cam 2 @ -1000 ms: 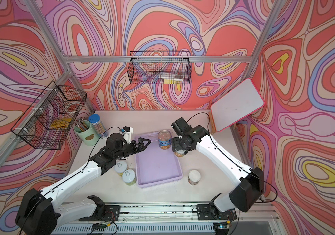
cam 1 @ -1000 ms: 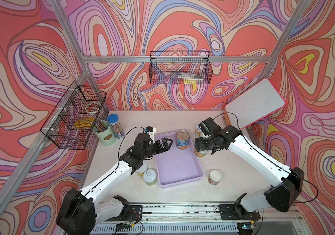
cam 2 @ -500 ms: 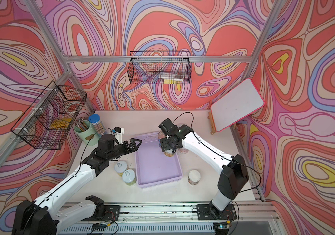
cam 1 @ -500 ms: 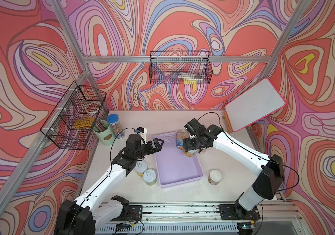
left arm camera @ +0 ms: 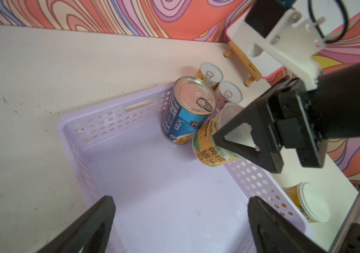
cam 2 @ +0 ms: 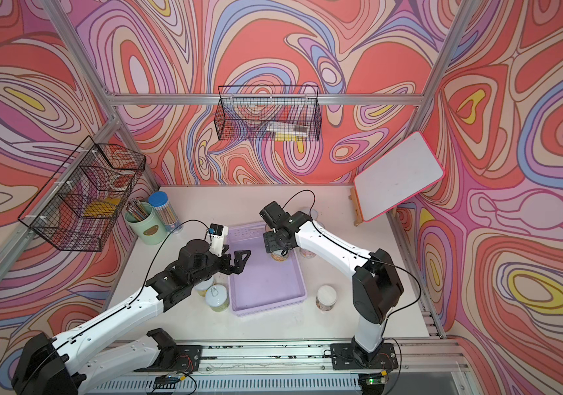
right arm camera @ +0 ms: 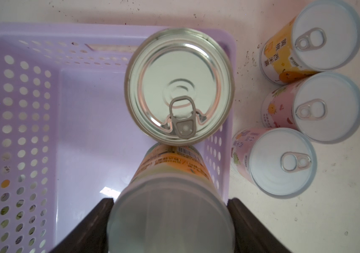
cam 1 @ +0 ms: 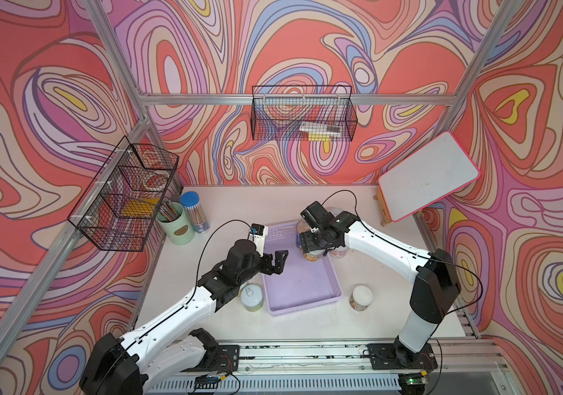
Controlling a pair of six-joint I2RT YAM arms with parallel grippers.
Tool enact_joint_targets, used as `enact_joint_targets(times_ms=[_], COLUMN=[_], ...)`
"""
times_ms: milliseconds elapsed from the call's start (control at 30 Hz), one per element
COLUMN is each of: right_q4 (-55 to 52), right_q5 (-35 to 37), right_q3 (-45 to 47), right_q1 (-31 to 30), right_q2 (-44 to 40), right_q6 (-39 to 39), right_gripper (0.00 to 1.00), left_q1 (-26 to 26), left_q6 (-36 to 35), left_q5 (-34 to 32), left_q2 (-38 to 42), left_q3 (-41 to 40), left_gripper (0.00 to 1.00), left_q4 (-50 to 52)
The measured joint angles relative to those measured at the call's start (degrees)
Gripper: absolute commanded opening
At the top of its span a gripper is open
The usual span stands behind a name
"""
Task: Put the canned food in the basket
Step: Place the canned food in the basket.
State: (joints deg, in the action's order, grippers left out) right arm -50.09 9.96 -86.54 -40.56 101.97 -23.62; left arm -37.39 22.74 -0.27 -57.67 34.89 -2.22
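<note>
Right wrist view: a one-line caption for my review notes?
Right gripper holds an orange-labelled can over the lavender basket beside a silver-lidded can; three cans stand outside.

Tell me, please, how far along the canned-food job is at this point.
Done: one blue-label can stands inside the lavender basket. In hand: the right pincer grips an orange-label can over the basket, not yet released. Remaining: three cans on the table beside the basket, a white-capped can near the front, and two cans by the left arm. The left pincer is open and empty.
</note>
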Motion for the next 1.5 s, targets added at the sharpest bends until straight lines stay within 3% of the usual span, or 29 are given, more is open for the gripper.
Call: enact_joint_targets(times_ms=[300,767,967,1233,1333,1500], right_q4=[1.5,4.9,5.9,7.0,8.0,8.3], right_q5=[1.9,4.1,4.6,5.2,5.2,5.2], right_q3=[-0.1,1.7,2.2,2.5,2.5,2.5], right_q1=[0.0,0.0,0.0,0.0,-0.1,-0.3], right_q2=[5.1,6.7,6.7,6.7,6.7,6.6], right_q6=[-0.4,-0.9,-1.2,-1.8,-1.8,-1.7], right_gripper=[0.44,0.48,0.61,0.92,0.98,0.98], left_q1=[-4.6,-5.4,-5.4,-5.4,-5.4,-5.5], left_q6=[-6.0,-11.0,-11.0,-10.7,-10.5,-10.2], left_q5=[-9.3,-10.4,-10.4,-10.9,-11.3,-12.2], left_q2=[3.8,5.8,5.7,5.2,5.1,4.7], left_q3=[-11.5,-11.8,-11.8,-11.8,-11.8,-11.6], left_gripper=[0.99,0.99,0.99,0.99,0.99,0.99], left_q4=[-8.9,-12.2,-12.2,-12.1,-11.9,-10.6])
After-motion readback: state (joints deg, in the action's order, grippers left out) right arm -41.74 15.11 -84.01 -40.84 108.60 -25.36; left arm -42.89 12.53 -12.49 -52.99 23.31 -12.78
